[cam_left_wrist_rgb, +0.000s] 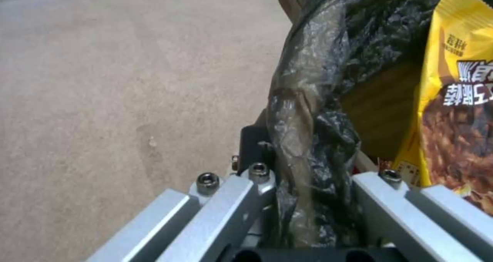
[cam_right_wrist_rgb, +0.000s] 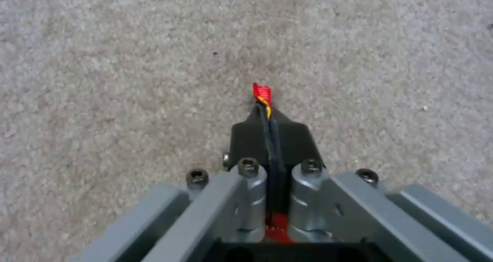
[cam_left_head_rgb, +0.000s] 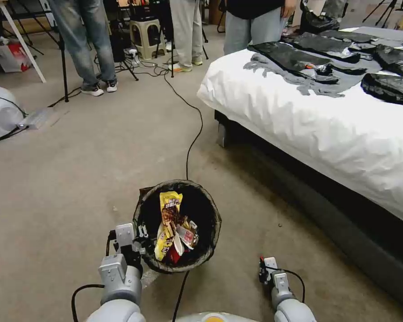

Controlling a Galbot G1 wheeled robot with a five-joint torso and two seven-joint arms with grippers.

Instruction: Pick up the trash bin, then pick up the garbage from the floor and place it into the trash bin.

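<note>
The trash bin [cam_left_head_rgb: 177, 226] is seen in the head view at approx. 6 o'clock of the carpet [cam_left_head_rgb: 76, 179], lifted at its rim by the left gripper [cam_left_head_rgb: 141, 235]. The black bag liner [cam_left_wrist_rgb: 308, 119] is folded over the rim, and in the left wrist view the rim w/ liner is clamped between the two fingers [cam_left_wrist_rgb: 252, 138], one outside the wall, one inside. The grip sits at approx. 9 o'clock of the bin's opening.

Garbage is held inside the bin: a yellow-brown snack wrapper [cam_left_head_rgb: 168, 223] stands tilted against the inner wall toward 10 o'clock, and red-and-white wrappers [cam_left_head_rgb: 186, 235] lie beside it nearer the centre. The yellow wrapper [cam_left_wrist_rgb: 457, 92] is seen close up in the left wrist view, just beside the gripped rim.

The right gripper [cam_left_head_rgb: 266, 268] is held low at approx. 5 o'clock, apart from the bin, over bare carpet. In the right wrist view its fingers [cam_right_wrist_rgb: 290, 138] are pressed together, and a thin red-and-yellow scrap [cam_right_wrist_rgb: 262, 94] is pinched between the tips, w/ more red visible at the base of the fingers. What the scrap belongs to cannot be told.

A black cable [cam_left_head_rgb: 195, 129] runs along the floor from 12 o'clock toward the bin. A bed w/ white sheet [cam_left_head_rgb: 322, 129] occupies the 2–3 o'clock area, w/ dark clothes [cam_left_head_rgb: 309, 62] laid on top.
</note>
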